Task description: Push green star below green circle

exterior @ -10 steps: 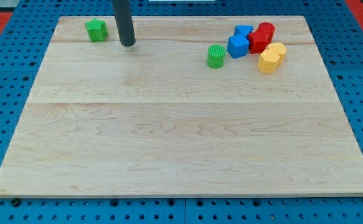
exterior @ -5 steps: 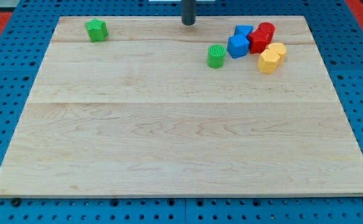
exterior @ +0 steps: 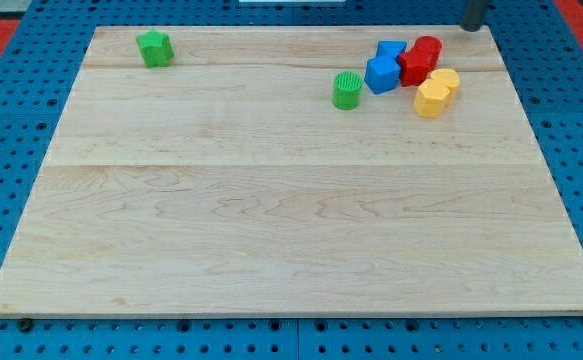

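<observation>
At the view's top right my tip (exterior: pixel 473 28) sits, no fingers to close, well apart from the green star (exterior: pixel 154 47). Small, light and rigid, it should slide easily; I'd push its left face toward the green circle (exterior: pixel 347 90).

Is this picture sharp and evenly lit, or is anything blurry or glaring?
Camera view: lighting is soft and even, no glare on the wooden board; blocks like the green star and green circle look crisp with faint shadows; my tip at the top edge is slightly blurred.
</observation>
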Robot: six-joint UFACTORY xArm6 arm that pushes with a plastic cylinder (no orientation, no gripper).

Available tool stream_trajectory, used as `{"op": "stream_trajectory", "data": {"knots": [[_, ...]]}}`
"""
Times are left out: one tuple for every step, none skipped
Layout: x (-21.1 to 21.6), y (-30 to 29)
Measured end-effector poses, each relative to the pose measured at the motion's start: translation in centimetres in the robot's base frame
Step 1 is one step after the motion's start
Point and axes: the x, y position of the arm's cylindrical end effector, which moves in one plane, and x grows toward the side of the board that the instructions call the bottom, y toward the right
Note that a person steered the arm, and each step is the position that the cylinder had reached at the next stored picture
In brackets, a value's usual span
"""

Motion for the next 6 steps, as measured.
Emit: {"op": "stream_trajectory", "data": {"knots": [[0.7, 1.7], [1.5, 1.8], [1.4, 2.1], [0.9, 2.3], [0.9, -2.2], [1.0, -9.5]]}}
